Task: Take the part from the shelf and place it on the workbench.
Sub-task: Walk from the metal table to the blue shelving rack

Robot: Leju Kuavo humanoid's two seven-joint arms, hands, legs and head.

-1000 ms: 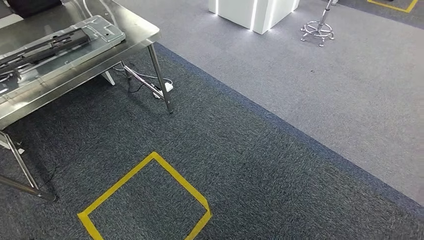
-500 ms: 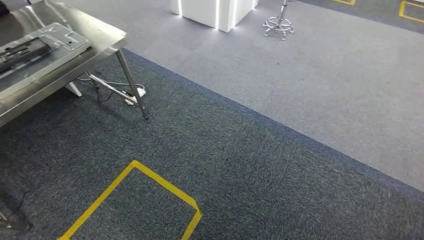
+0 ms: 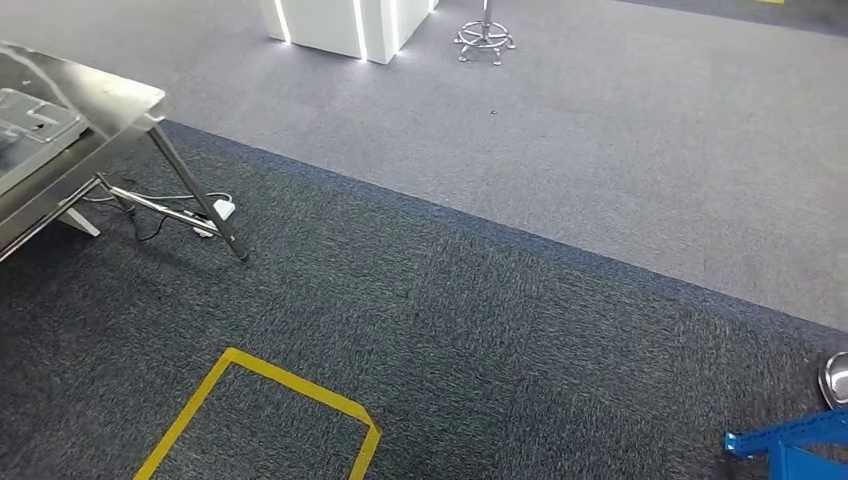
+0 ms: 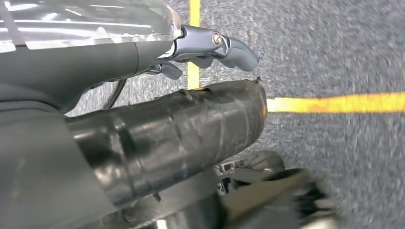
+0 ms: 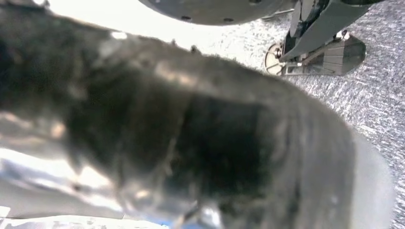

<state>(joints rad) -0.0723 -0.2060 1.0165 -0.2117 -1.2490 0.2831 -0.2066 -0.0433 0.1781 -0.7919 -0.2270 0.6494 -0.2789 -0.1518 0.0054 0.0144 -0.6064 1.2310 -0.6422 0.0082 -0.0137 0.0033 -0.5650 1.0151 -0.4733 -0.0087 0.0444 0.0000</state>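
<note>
Hanging the left hand (image 4: 210, 45) low over speckled carpet (image 4: 334, 52), with pale grey fingers (image 4: 239, 50) curling slightly beside a dark, glossy, banded cylinder (image 4: 172, 138). Not managing to tell whether that cylinder belongs to the hand or is being held, so leaving the grip undecided. Crossing lines of yellow tape (image 4: 334, 102) on the carpet just beyond the fingers. Seeing the right hand (image 5: 191, 133) as a dark blur close to the lens, its opening and any load impossible to judge.

Looking out from the head view: lying flat on the steel workbench (image 3: 120, 100) at the far left, a pale metal panel (image 3: 30, 120), partly cut off by the frame edge. Not being able to say whether that panel is the part. Resting under the bench near a slanted leg, a white power strip (image 3: 222, 209) with its cables. Marking the dark carpet nearby, a yellow tape square (image 3: 290, 390). Standing close together across the lighter carpet, a white lit block (image 3: 340, 25) and a chrome stool base (image 3: 485, 40). Poking in at the lower right corner, a blue frame (image 3: 790, 440) with a shiny metal object (image 3: 835, 378) just above it.
</note>
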